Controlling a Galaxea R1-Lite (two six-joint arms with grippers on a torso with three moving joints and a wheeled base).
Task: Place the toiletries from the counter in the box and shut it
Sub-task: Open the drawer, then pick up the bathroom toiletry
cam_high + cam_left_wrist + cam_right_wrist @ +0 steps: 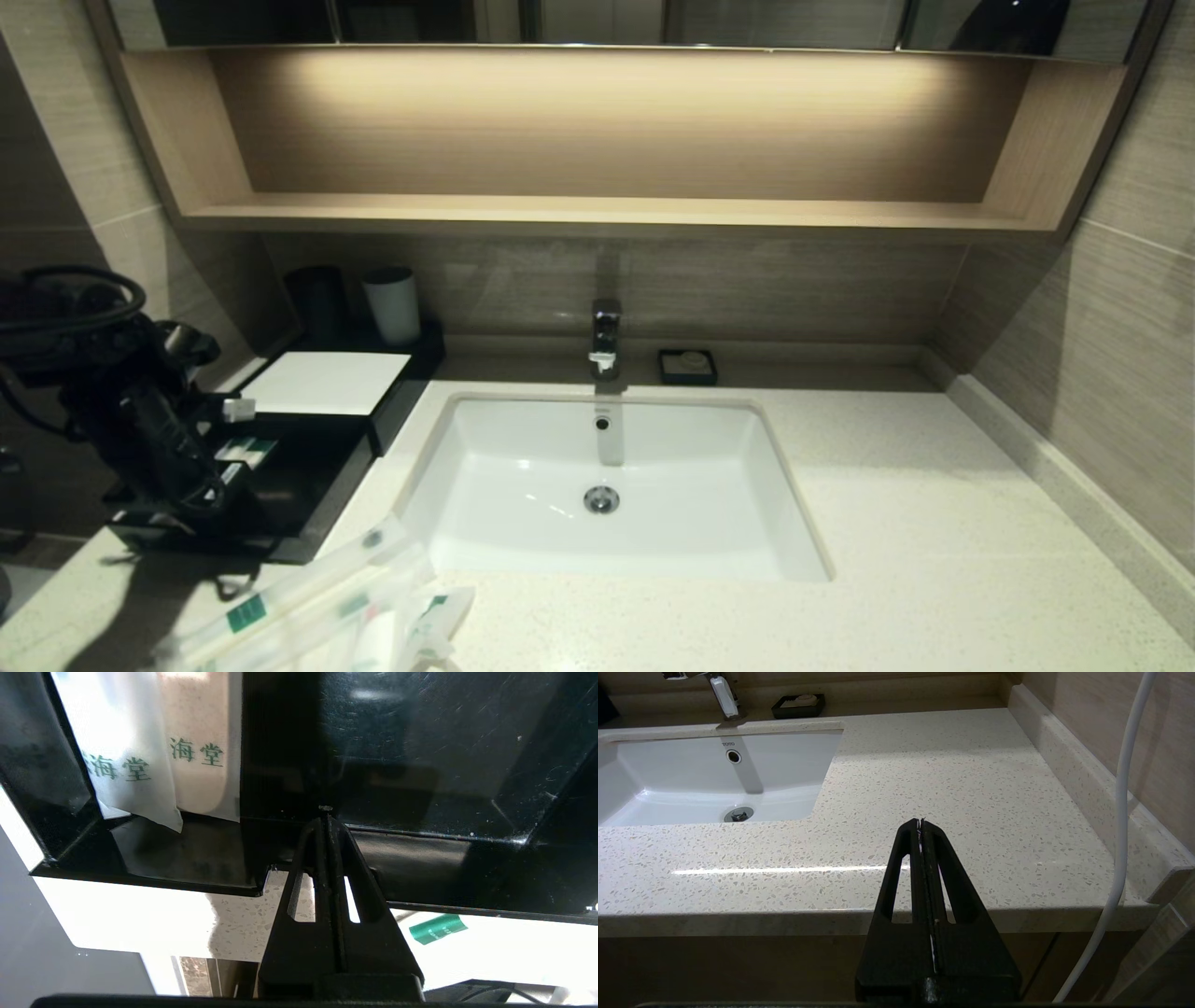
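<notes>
The black box with its white top panel (327, 381) stands on the counter (915, 523) left of the sink, its front drawer (299, 495) pulled out. Two white packets with green print (140, 760) lie in the drawer's far corner; they also show in the head view (246, 451). Several long clear-wrapped toiletries with green labels (308, 607) lie on the counter in front of the drawer; one green label (437, 927) shows in the left wrist view. My left gripper (325, 812) is shut and empty, its tips at the notch in the drawer's front wall (140, 877); it also shows in the head view (207, 495). My right gripper (920, 823) is shut, over the counter's front edge at the right.
A white sink (607, 485) with a chrome tap (605, 338) is set in the middle of the counter. A small black soap dish (687, 366) sits behind it. A black cup (317, 301) and a white cup (392, 304) stand behind the box. A wooden shelf (597, 213) runs above.
</notes>
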